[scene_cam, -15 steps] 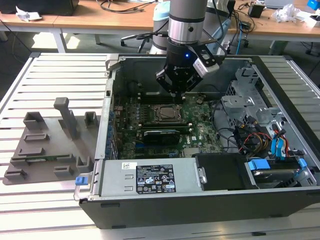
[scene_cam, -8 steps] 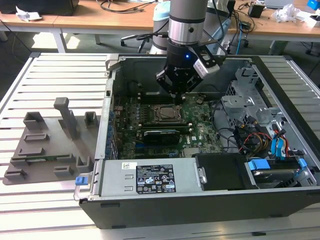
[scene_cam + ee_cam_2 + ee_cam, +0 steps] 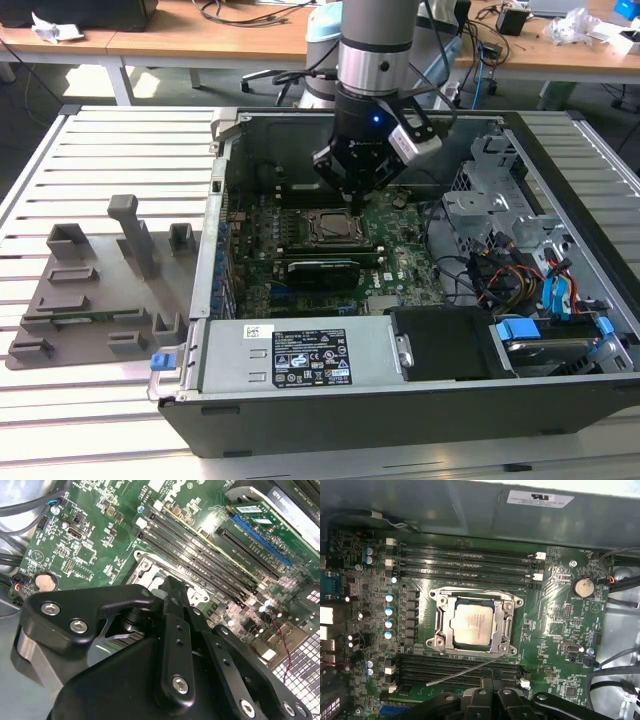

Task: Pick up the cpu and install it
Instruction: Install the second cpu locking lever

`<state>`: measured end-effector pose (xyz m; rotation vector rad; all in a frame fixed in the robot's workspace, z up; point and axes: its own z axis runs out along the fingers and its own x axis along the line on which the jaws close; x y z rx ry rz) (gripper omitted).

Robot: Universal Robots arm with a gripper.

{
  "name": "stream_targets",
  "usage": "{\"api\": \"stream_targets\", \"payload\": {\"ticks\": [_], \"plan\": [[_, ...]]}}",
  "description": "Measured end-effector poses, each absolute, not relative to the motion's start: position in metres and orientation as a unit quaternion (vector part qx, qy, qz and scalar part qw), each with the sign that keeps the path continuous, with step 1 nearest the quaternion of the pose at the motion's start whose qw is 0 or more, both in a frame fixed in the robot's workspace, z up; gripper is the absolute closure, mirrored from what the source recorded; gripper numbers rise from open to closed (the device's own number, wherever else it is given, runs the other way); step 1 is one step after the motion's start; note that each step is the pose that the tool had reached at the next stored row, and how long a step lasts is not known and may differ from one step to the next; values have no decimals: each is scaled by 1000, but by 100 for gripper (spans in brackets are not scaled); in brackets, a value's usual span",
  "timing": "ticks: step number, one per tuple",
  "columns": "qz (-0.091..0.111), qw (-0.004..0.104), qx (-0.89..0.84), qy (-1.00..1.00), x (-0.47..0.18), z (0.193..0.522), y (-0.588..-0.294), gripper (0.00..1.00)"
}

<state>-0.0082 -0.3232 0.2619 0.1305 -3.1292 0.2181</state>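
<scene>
Grey fixture tray point(image 3: 95, 290): lying on the slatted bench point(image 3: 120, 150) at the exterior view's left, its moulded holders standing apart from the work. Computer case point(image 3: 330, 400): lying open on its side, so the motherboard point(image 3: 400, 250) is facing up for access from above. Cpu point(image 3: 473, 624): sitting flat inside the socket frame point(image 3: 472, 650) at mid-board, silvery top showing, between the memory slots point(image 3: 465, 560); the thin metal lever point(image 3: 465, 672) is lying loose across the lower slots, so the frame appears unlatched. Gripper point(image 3: 357, 203): hanging just above and beside the socket, its fingers point(image 3: 172, 597) appearing drawn together and gripping nothing. Drive bays and cables point(image 3: 520, 270): occupying the exterior view's right.
</scene>
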Motion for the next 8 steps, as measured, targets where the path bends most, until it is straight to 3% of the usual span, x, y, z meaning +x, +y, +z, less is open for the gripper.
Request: {"api": "stream_targets", "payload": {"ticks": [4,8], "plan": [[68,1,42,-997,-8,258,-333,89],[11,-1,42,-999,-8,257,-341,89]]}}
